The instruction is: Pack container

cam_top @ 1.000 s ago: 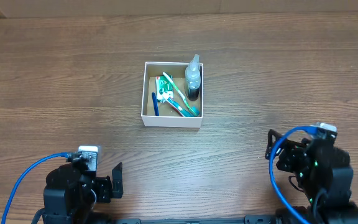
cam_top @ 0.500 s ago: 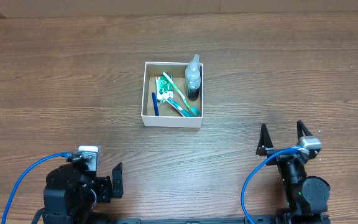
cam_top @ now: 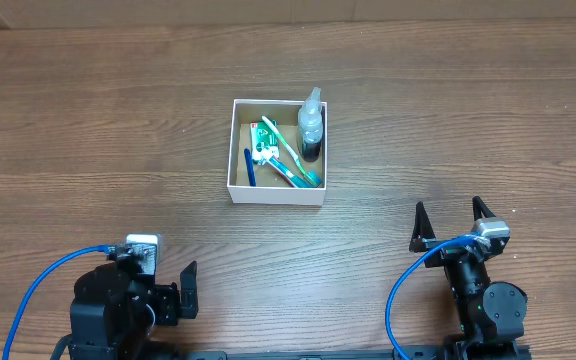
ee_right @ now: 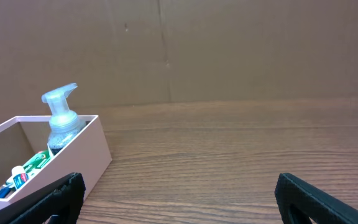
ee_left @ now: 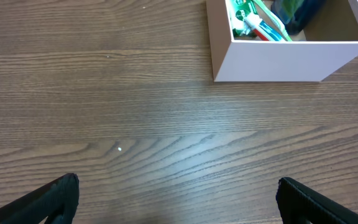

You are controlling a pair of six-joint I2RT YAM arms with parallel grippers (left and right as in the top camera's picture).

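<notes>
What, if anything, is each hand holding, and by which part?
Nothing is held. The left hand and the right hand are both open and empty.

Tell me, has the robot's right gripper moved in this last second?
Yes. Seen from overhead, the right gripper has shifted left, toward the container, which has stayed put. The gripper is open and points up the table.

The container (cam_top: 277, 195), a small square box with 4 thin white walls and a brown cardboard floor, is sitting upright with its open top facing up. It is holding a pump bottle (cam_top: 311, 122) standing in its far right corner and toothbrushes (cam_top: 286, 148) lying slantwise beside it.
</notes>
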